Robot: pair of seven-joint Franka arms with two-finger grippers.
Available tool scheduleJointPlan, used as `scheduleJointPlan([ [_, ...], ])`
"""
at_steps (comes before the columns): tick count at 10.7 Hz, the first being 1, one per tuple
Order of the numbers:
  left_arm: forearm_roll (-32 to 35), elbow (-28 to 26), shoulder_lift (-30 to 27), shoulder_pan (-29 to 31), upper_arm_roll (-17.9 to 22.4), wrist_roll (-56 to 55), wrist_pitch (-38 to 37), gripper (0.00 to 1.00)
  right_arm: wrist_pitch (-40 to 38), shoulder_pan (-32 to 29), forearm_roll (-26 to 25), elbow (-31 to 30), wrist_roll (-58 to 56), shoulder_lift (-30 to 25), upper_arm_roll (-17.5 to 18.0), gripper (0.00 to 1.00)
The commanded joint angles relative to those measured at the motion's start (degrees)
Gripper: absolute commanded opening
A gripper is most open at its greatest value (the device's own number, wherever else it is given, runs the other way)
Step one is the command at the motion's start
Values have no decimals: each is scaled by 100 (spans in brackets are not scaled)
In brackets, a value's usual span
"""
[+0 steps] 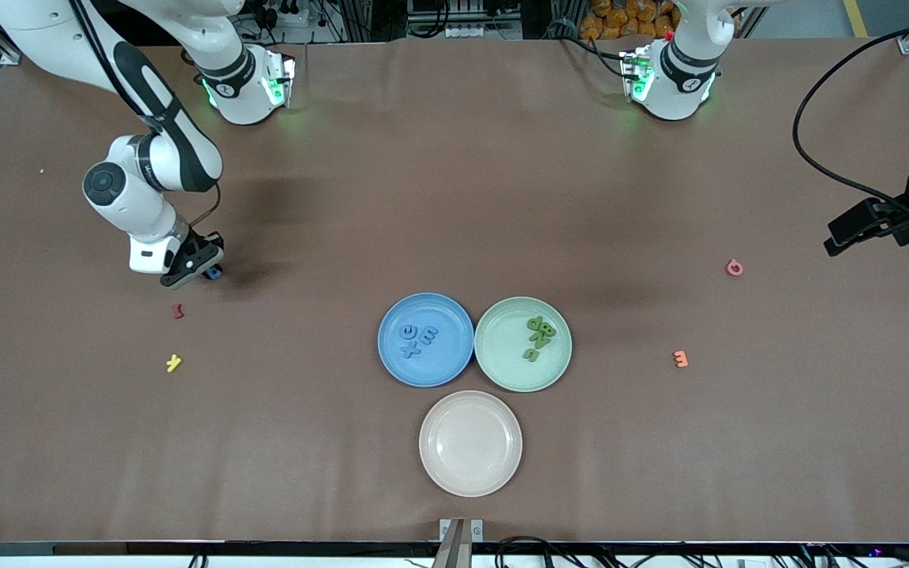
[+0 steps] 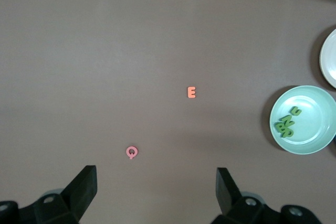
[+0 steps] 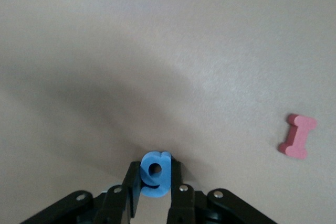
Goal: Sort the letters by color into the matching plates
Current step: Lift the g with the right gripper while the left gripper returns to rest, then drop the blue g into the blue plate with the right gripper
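Right gripper [image 3: 155, 184] pinched a blue letter [image 3: 155, 174].
The letter sat between its 2 closed fingers [image 3: 131, 187] at the table [image 1: 454, 197]; the left gripper [image 2: 156, 190] waited, fingers spread, empty.

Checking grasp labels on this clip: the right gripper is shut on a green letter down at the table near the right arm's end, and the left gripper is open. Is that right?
One thing is wrong: the letter is blue, not green. The right wrist view shows the right gripper shut on a blue letter down at the table. The left gripper is open, as stated.
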Motion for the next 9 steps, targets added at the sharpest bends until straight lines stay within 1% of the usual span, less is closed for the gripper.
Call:
scheduleJointPlan([
  [1, -63, 70, 29, 75, 14, 413, -135, 100, -385, 137, -14, 572, 793, 135, 74, 19],
  [3, -81, 61, 64, -4, -21, 326, -135, 100, -702, 321, 4, 923, 1486, 127, 92, 19],
  [4, -98, 52, 64, -30, -30, 308, -135, 100, -860, 496, 12, 1117, 2021, 135, 92, 18],
  [7, -107, 0, 29, -92, -188, 133, -196, 100, -1370, 1199, 21, 1784, 3821, 231, 92, 18],
  [9, -63, 26, 29, -101, -293, 62, -231, 100, -1424, 1743, 73, 2294, 5078, 459, 100, 18],
])
